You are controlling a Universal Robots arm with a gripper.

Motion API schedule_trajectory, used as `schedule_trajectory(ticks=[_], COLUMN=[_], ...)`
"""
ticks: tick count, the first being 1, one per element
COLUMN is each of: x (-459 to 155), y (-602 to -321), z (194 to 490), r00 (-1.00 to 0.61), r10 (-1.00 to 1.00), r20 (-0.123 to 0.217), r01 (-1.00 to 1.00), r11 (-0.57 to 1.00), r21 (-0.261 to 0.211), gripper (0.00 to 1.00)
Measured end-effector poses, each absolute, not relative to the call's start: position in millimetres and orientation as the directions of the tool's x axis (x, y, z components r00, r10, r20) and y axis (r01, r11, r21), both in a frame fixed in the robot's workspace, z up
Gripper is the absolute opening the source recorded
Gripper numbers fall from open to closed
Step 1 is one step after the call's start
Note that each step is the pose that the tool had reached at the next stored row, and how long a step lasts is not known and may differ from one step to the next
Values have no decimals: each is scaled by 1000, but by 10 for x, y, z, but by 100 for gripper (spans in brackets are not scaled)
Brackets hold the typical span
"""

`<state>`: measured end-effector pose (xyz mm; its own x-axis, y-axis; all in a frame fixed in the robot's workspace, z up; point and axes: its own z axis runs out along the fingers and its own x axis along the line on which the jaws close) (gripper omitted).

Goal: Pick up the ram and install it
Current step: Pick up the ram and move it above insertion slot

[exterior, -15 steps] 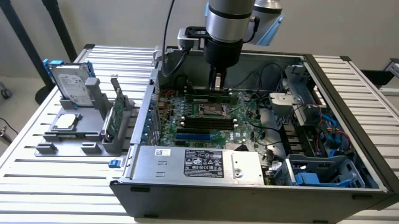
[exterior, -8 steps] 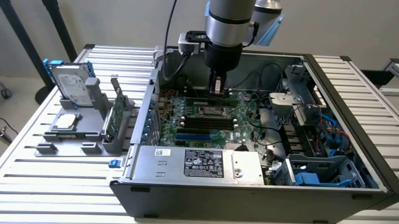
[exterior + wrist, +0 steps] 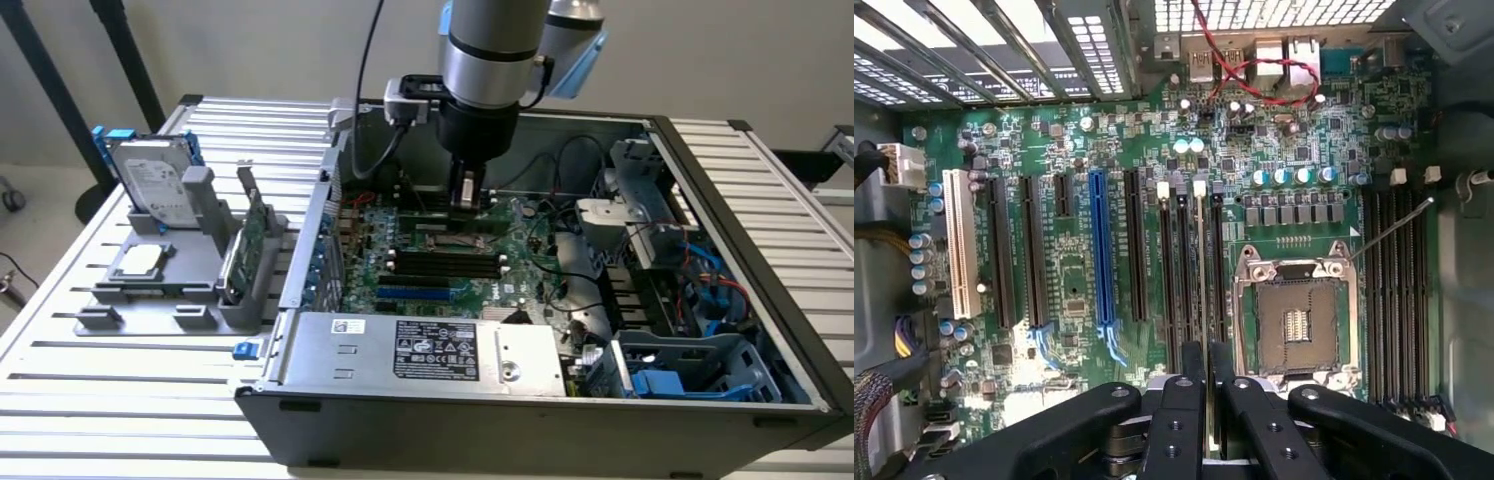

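Note:
My gripper (image 3: 465, 195) hangs straight down inside the open computer case (image 3: 747, 250), over the green motherboard (image 3: 400, 290). In the wrist view its black fingers (image 3: 1179, 420) stand almost together around a thin strip seen edge-on, the ram (image 3: 1200, 300). That strip lines up with the row of black memory slots (image 3: 1182, 270) right beside the open CPU socket (image 3: 1294, 320). Whether the ram is touching a slot I cannot tell. A second group of black slots (image 3: 1394, 290) lies on the other side of the socket.
On the exterior view's left, a grey holder (image 3: 174, 300) carries a silver hard drive (image 3: 154, 185) and a green card with a bracket (image 3: 238, 255). The power supply (image 3: 427, 350), a blue drive cage (image 3: 694, 370) and red wires (image 3: 1254, 70) crowd the case.

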<state>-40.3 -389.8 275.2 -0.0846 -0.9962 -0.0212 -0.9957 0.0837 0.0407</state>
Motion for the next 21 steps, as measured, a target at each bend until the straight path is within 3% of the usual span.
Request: schedule_trajectory(ticks=[21], x=[-389], y=[-3948], z=[2555], r00=[-85], r10=[-996], r20=[-12], r01=[-995], r11=[84], r21=[54], gripper=[14])
